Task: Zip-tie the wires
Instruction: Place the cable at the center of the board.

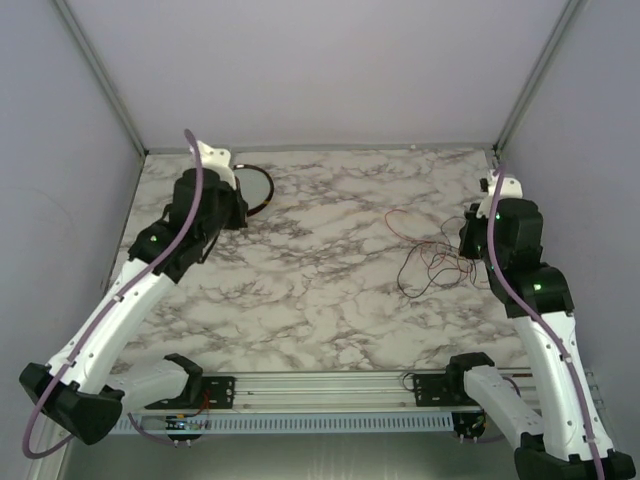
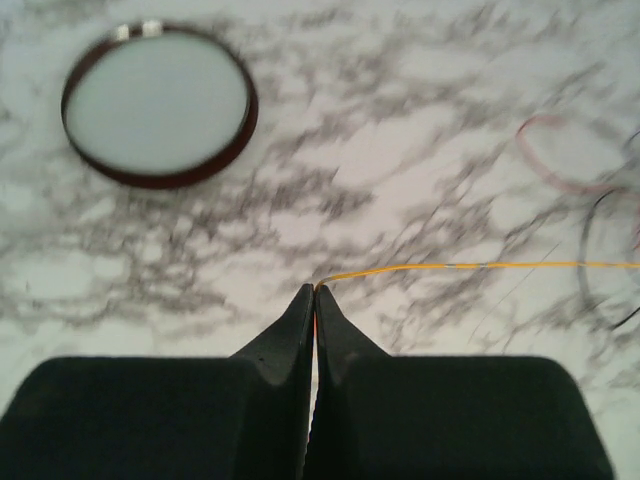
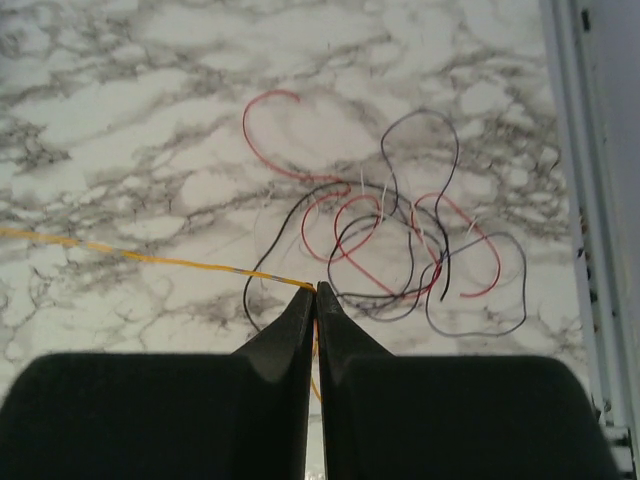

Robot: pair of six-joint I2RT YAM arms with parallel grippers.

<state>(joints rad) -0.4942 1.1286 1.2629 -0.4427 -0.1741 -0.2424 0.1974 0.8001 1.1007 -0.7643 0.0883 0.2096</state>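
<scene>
The wires (image 1: pixel 436 256) lie in a loose red and black tangle on the right side of the marble desk (image 1: pixel 330 300), near its right edge and flat on the top. From the right wrist, their loops spread just beyond and to the right of the right claw (image 3: pixel 314 289), and one black loop runs close by the tips. That claw is closed, its tips pinching the end of a thin yellow strand (image 3: pixel 130 256) that leads off to the left across the desk. The left claw (image 2: pixel 315 290) is also closed tight, nipping the strand's other end at its very tips. From there the strand runs right towards the tangle, which shows only as blurred loops at the frame's edge. I cannot make out the strand from above. The left arm reaches to the far left of the desk, where a round dark-rimmed dish (image 1: pixel 268 192) sits just beside its claw, well apart from the wires.
</scene>
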